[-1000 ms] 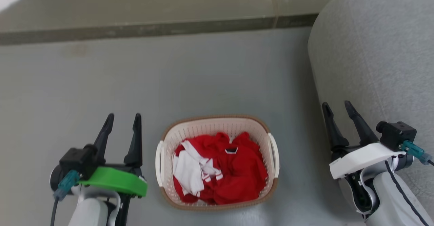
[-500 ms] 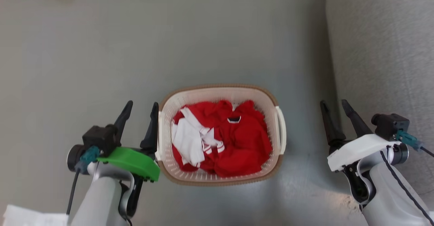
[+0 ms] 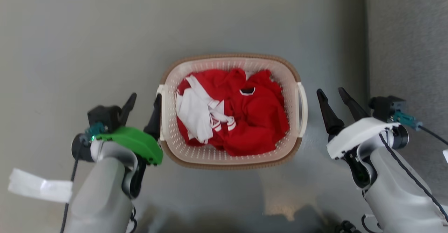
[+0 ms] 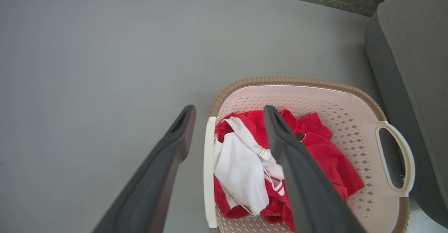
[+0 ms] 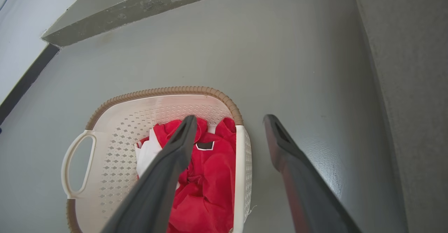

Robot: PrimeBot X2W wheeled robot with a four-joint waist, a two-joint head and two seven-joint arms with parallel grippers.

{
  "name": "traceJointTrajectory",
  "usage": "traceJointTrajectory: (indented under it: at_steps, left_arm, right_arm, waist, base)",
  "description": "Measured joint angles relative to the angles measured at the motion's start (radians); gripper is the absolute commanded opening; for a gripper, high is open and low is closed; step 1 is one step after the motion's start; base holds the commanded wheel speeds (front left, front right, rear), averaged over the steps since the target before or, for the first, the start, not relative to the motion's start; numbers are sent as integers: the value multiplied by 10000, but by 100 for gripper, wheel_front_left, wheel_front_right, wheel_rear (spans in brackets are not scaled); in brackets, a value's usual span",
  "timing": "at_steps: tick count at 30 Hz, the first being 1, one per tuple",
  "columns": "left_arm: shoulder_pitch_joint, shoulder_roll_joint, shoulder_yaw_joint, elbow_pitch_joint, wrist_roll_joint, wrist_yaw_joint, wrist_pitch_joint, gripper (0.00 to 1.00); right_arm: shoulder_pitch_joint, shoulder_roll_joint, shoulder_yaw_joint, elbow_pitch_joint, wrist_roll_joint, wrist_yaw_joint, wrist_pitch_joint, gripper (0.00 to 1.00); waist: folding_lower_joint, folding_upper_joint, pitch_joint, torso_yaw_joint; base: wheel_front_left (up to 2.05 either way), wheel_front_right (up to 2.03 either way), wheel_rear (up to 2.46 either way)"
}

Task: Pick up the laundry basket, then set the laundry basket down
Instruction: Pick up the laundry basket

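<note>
No writing or number can be read; the dark neck patch (image 3: 247,91) on the red garment (image 3: 259,121) in the laundry basket (image 3: 229,56) is undecipherable.

Logged a downward swing of the head view over the last second (hence the laundry basket (image 3: 231,159) sitting higher in frame; not counted as a move of its own). Found the left claw (image 3: 146,94), once well apart from it, now just beside the left handle (image 3: 160,114), inner finger at its edge. Found the right claw (image 3: 330,90) nearer the right handle (image 3: 303,105) than earlier, a narrow gap left between them.
</note>
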Motion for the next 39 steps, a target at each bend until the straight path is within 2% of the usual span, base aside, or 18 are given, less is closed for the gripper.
traceJointTrajectory:
  at_steps: [19,31,32,33,34,35,36,37,39]
  left_arm:
    - [-2784,-115,-882,2140,-1170,-82,1070,100]
    - [-3375,-140,-1438,3221,-1939,-123,1331,100]
    - [-3420,-153,-1542,3319,-2115,-123,1331,84]
    - [-3442,-163,-1576,3365,-2136,-132,1331,62]
    - [-3475,-180,-1613,3413,-2184,-148,1331,42]
    - [-3508,-199,-1657,3459,-2209,-173,1331,15]
    - [-3541,-222,-1705,3501,-2238,-174,1331,0]
    - [-3565,-247,-1755,3536,-2276,-182,1333,0]
    - [-3619,-339,-1847,3570,-2332,-240,1329,0]
  right_arm:
    - [-2332,-462,872,1283,447,2,658,100]
    - [-3067,-445,1634,2038,869,12,907,100]
    - [-3150,-445,1735,2119,989,12,894,97]
    - [-3189,-447,1783,2157,1039,12,892,82]
    - [-3223,-447,1824,2188,1072,12,876,59]
    - [-3243,-449,1866,2219,1095,12,840,41]
    - [-3262,-441,1925,2245,1133,13,815,22]
    - [-3273,-428,1983,2263,1174,25,807,3]
    - [-3319,-347,2098,2301,1241,84,775,0]
  waist:
    - [0,0,2603,180]
    - [0,0,3519,374]
    - [0,0,3528,380]
    - [-1,0,3528,379]
    - [0,0,3527,378]
    - [-1,0,3525,377]
    - [-1,0,3523,375]
    - [-1,0,3520,372]
    - [-1,0,3511,365]
  base:
    - [0,0,0]
    - [0,0,0]
    - [0,0,0]
    - [0,0,0]
    - [0,0,0]
    - [0,0,0]
    - [0,0,0]
    - [0,0,0]
    - [0,0,0]
